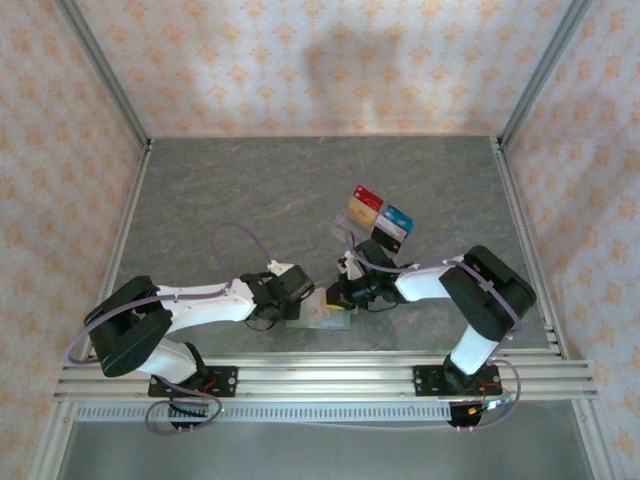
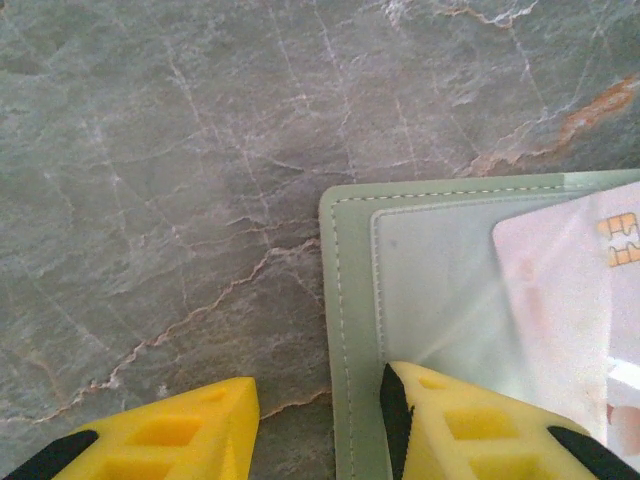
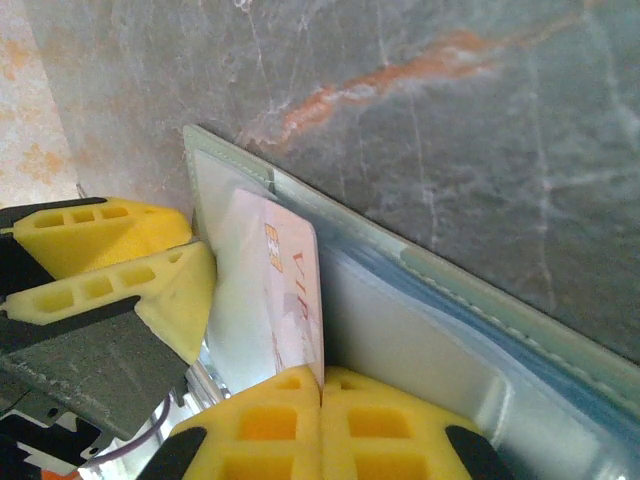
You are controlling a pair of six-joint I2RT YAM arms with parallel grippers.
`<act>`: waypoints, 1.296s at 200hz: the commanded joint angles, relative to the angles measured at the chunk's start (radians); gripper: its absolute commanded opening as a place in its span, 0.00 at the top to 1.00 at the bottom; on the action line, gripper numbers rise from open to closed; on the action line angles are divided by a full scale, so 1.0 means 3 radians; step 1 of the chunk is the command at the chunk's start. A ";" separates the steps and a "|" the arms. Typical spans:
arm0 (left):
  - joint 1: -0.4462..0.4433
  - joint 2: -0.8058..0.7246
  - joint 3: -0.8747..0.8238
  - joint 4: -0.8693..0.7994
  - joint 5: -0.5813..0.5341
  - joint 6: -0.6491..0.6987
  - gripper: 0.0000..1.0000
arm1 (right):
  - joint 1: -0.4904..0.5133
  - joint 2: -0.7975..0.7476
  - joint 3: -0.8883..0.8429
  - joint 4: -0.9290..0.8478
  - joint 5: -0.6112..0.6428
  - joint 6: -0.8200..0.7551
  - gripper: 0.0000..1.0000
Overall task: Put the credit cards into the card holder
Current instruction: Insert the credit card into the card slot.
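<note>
Pale card going into the card holder, looks like early days

Right gripper point(image 3: 320, 385) is pinched tight on a pale card point(image 3: 290, 290), angled over the clear pocket of the open card holder point(image 3: 420, 340), which lies on the table point(image 2: 150, 200) between the arms. Left gripper point(image 2: 318, 385) has its jaws apart, one finger on the card holder and the other on the table. Red, gold, blue and black cards point(image 1: 378, 215) wait further back, so I'd guess most of the job's left.

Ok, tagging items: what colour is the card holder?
Card holder: pale sage green, clearest in left wrist view.
</note>
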 commanded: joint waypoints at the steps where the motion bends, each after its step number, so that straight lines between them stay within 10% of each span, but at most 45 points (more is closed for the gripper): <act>1: -0.0032 0.0130 -0.0074 -0.0338 0.0014 0.0016 0.60 | -0.0065 0.0195 0.0164 -0.0252 0.0345 -0.0201 1.00; 131: -0.0032 0.0238 -0.0014 -0.0365 0.0000 0.0009 0.60 | -0.0072 0.0441 -0.0043 0.0383 -0.0022 0.0226 1.00; 259: -0.0037 0.0313 0.0020 -0.0345 0.0019 -0.0001 0.61 | 0.0055 -0.0159 -0.0084 -0.0530 0.0534 -0.0244 0.81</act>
